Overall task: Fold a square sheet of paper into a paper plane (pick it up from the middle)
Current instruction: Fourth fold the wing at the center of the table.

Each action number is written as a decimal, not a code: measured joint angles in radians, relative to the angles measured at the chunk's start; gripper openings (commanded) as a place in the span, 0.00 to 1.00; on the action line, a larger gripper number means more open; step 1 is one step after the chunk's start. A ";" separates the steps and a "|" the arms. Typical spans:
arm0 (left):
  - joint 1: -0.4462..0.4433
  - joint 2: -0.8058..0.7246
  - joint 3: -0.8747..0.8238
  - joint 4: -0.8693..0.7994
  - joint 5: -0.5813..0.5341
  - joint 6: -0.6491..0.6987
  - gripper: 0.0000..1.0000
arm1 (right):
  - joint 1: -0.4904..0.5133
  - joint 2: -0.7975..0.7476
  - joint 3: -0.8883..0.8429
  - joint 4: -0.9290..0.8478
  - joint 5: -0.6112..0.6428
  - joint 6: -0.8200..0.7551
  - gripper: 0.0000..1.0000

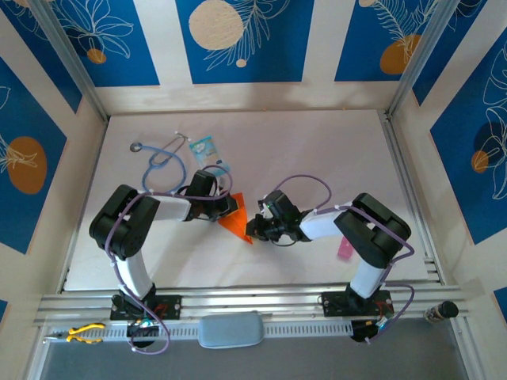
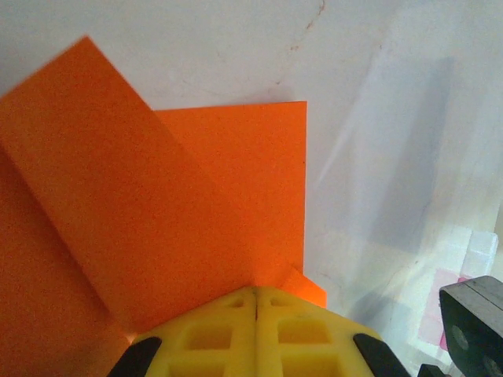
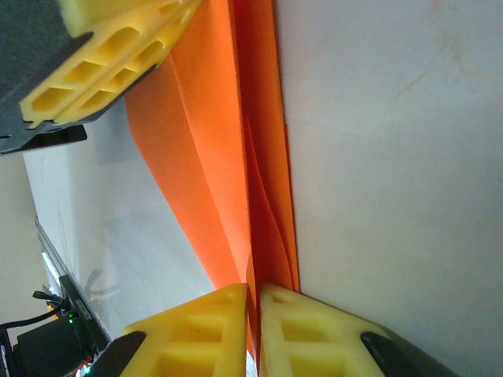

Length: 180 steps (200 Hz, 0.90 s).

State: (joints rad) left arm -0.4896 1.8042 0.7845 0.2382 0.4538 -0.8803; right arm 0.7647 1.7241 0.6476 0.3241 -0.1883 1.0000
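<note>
Orange and thin, the square sheet of paper [image 1: 235, 220] is already folded into a narrow, layered shape, the left gripper [image 2: 255, 297] clamped on it and the right gripper [image 3: 253, 297] still slightly open around its edge, so most folding is seemingly done.

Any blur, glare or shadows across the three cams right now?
Top external: sharp, evenly lit, faint shadows beside the orange paper. Left wrist: the paper's upper-left flap and the left gripper look slightly soft, with pale streaks on the table. Right wrist: right gripper and folds fairly sharp, no glare.
</note>
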 measured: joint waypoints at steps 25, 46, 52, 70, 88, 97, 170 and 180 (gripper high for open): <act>0.000 0.000 0.000 0.000 0.000 0.000 0.00 | 0.000 0.000 -0.003 0.003 -0.001 0.000 0.09; 0.000 0.000 0.000 0.000 0.000 0.000 0.00 | 0.000 0.000 -0.003 0.002 -0.004 0.000 0.11; 0.000 0.000 0.000 0.000 0.000 0.000 0.00 | 0.000 -0.001 -0.003 0.001 -0.005 -0.001 0.12; 0.000 0.000 0.000 0.000 0.000 0.000 0.00 | 0.001 -0.013 -0.005 -0.016 -0.009 -0.004 0.12; 0.000 0.000 0.000 0.000 0.000 0.000 0.00 | 0.001 -0.028 -0.013 -0.041 -0.016 -0.007 0.12; 0.000 0.000 0.000 0.000 0.000 0.000 0.00 | 0.001 -0.033 -0.015 -0.055 -0.019 -0.012 0.13; 0.000 0.000 0.000 -0.002 0.000 0.000 0.00 | 0.002 -0.034 -0.010 -0.082 -0.018 -0.041 0.10; 0.000 0.000 0.000 -0.002 0.001 0.000 0.00 | 0.002 -0.035 -0.010 -0.082 -0.018 -0.043 0.12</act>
State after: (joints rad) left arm -0.4896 1.8042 0.7845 0.2367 0.4545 -0.8803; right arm 0.7670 1.6894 0.6376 0.2417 -0.2062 0.9573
